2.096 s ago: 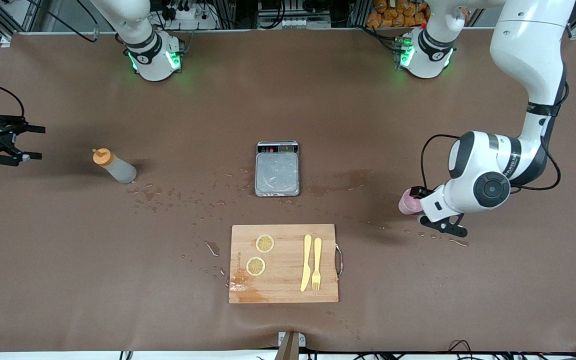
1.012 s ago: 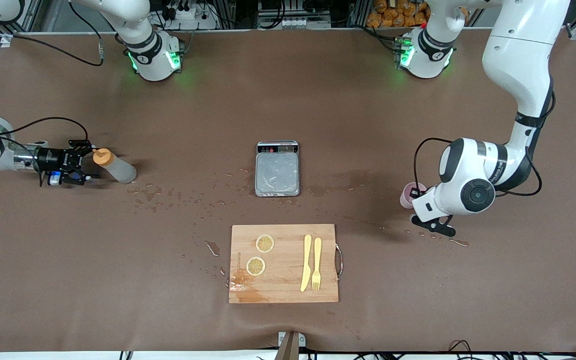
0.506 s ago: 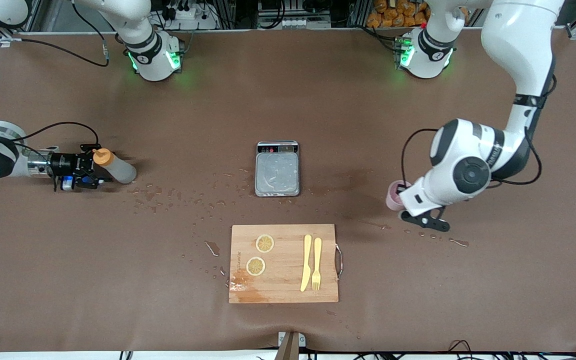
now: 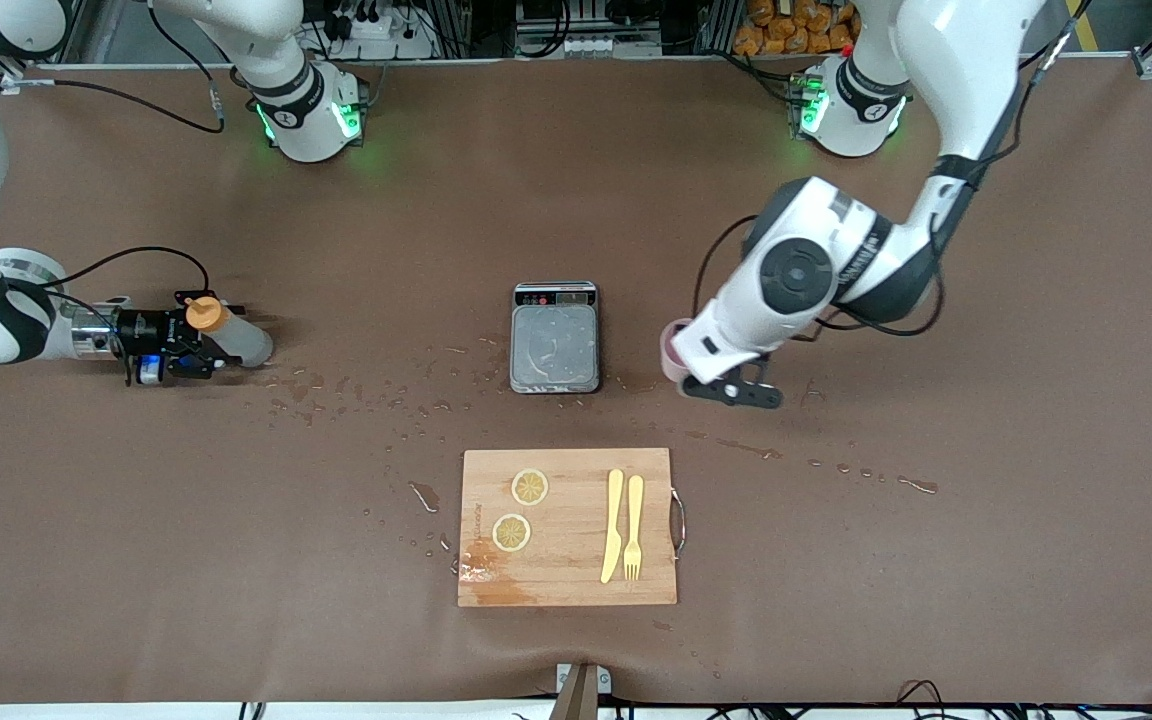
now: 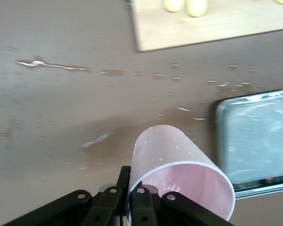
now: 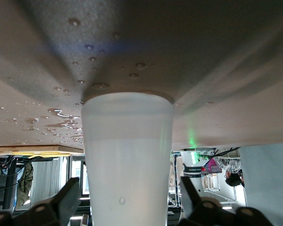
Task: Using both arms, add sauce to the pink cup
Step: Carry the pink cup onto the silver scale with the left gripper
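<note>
The sauce bottle (image 4: 238, 341), translucent with an orange cap, stands toward the right arm's end of the table. My right gripper (image 4: 210, 336) is low at its side and open. One finger (image 6: 65, 203) is on each side of the bottle (image 6: 127, 155), with a small gap at both. My left gripper (image 4: 702, 384) is shut on the pink cup (image 4: 673, 349), pinching its rim wall. It holds the cup well above the table beside the grey scale (image 4: 555, 340). In the left wrist view the cup (image 5: 179, 165) fills the space ahead of that gripper (image 5: 132, 200), and its inside looks empty.
A wooden cutting board (image 4: 566, 527) with two lemon slices, a yellow knife and a fork lies nearer the front camera than the scale. Water drops and wet streaks (image 4: 336, 385) spread between the bottle, the scale and the board.
The left arm has carried the pink cup from its end of the table to beside the scale. The right gripper has slid forward around the bottle, and its fingers have narrowed slightly.
</note>
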Controlling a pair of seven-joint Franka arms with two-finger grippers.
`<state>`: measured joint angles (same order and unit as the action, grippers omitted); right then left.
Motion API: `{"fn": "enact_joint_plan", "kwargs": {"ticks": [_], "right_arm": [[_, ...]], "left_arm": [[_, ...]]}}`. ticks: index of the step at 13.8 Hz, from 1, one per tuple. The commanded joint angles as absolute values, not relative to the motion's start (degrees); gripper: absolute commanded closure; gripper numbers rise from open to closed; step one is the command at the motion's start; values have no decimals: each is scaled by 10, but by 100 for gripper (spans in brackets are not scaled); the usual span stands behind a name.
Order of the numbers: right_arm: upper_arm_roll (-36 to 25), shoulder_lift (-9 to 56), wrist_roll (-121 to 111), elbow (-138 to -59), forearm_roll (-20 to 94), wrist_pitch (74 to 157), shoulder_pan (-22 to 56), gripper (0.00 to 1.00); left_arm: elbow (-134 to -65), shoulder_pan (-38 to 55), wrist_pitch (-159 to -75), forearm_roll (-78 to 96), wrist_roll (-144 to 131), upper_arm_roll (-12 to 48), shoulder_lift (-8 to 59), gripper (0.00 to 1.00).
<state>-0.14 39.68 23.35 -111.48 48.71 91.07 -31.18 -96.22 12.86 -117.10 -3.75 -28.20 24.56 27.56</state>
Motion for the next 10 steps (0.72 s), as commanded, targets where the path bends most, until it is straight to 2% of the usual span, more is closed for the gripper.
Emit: {"fn": "enact_joint_plan", "kwargs": {"ticks": [1,3,6,10], "right_arm": [[-4,389,238,-1120,502,911,-309,53],[-4,383,262,-1112,496,907,-302,57],[-3,375,312,-1086,485,885,-287,54],[-4,299,406,-1086,454,894,-237,53]], "left_arm": [[-895,193,-1166,-40,-346,241,343,100],[-863,225,-1182,-40,-379,236,373,100],[-849,247,-1201,-40,-403,233,399,100],[-848,282,-1259,-40,-413,214,417,100]]}}
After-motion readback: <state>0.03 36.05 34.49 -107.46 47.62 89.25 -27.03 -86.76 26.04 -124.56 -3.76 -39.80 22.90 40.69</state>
